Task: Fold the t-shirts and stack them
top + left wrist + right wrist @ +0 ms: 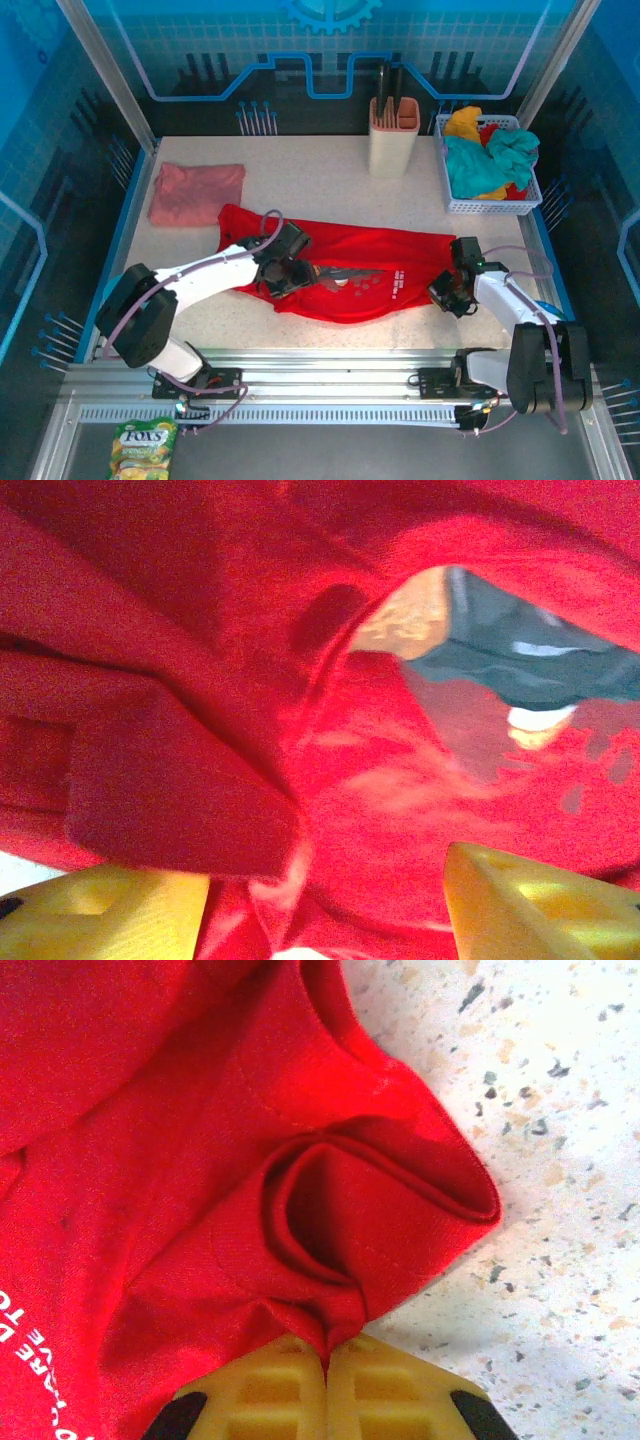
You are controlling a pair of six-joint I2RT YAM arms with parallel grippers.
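The red t-shirt (370, 262) lies spread across the middle of the table, its graphic and white lettering facing up. At the back left the pink t-shirt (195, 192) lies folded. Over the red shirt's left part, my left gripper (285, 272) is open. In its wrist view the yellow fingers (530, 900) stand wide apart over red cloth (200, 630), with the grey graphic (520, 660) beyond. My right gripper (448, 292) is at the shirt's right edge. Its wrist view shows it (327, 1345) shut on a pinched fold of red cloth (200, 1160) just above the speckled table (560, 1160).
A white basket (455, 190) of teal, yellow and red cloths stands at the back right. Beside it at the back centre is a beige holder (393, 135) with dark handles. A candy bag (143, 448) lies below the front rail. Bare tabletop (330, 180) lies behind the red shirt.
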